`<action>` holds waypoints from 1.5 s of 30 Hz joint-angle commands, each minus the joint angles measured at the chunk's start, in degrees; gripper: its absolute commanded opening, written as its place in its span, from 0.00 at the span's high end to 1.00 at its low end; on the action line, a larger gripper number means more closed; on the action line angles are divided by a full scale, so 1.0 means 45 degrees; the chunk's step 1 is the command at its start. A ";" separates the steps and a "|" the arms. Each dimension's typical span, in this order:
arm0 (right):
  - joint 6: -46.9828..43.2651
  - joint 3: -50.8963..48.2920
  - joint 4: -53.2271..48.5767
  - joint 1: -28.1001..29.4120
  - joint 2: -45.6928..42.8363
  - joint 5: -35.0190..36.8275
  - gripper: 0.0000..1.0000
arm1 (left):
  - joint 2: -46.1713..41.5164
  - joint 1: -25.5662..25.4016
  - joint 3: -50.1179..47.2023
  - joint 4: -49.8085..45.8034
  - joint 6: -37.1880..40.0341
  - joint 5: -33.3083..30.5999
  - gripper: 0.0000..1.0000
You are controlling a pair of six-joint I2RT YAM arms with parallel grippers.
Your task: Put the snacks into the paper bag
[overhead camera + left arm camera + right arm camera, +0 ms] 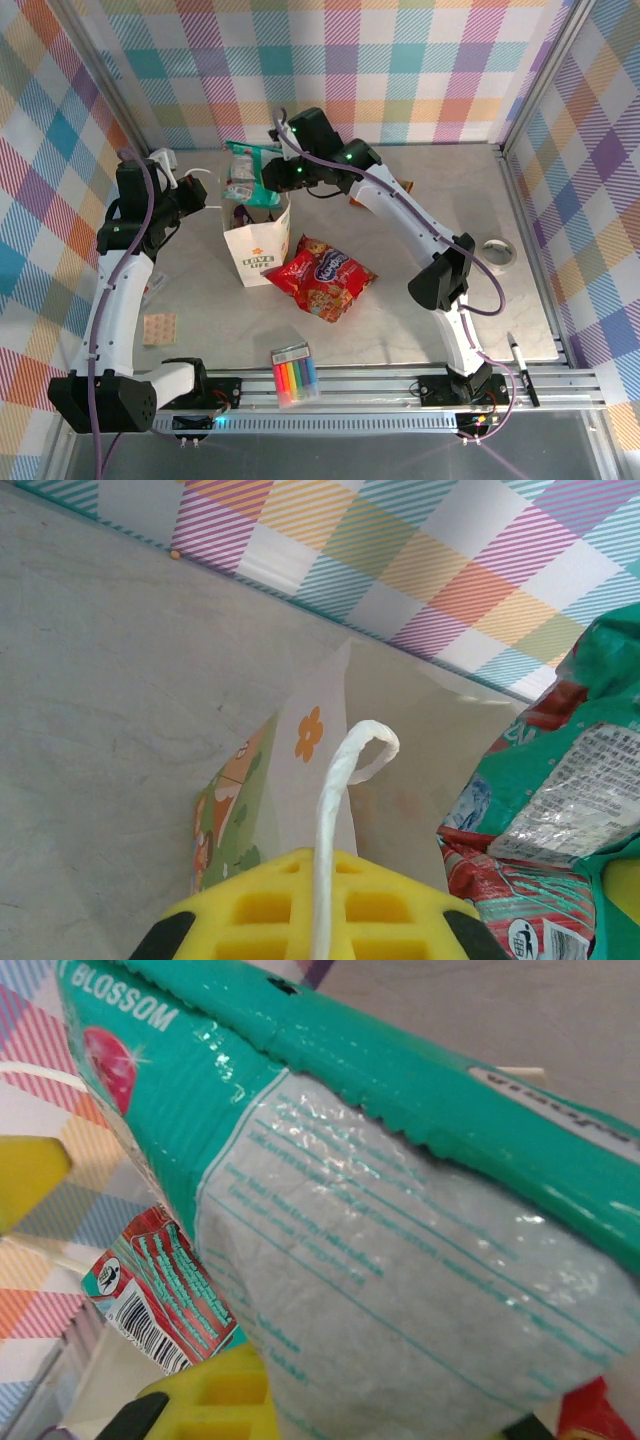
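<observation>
Teal packet (240, 172) seemingly over paper bag (258, 250)

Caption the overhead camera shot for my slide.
Left claw pinches the handle of the paper bag while the right claw holds a teal packet at its open mouth.

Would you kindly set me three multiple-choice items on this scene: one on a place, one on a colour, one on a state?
1. Where does the pack of markers lie? A) against the back wall B) by the front rail C) in the far right corner
2. What colour is the packet in the right pincer? A) teal and white B) orange C) purple
3. How is the left pincer? A) open, touching nothing B) shut on the paper bag's handle C) shut on an orange packet
Key: 1 B, it lies at the rail; 2 A, teal with a white panel in the right wrist view; 3 B, the handle is pinched at its yellow finger.
</observation>
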 commanded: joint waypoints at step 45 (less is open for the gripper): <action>-0.1684 0.0504 -0.1523 0.0357 -0.0355 0.0797 0.82 | 0.0130 0.0200 -0.0143 -0.0005 0.0002 0.0125 0.97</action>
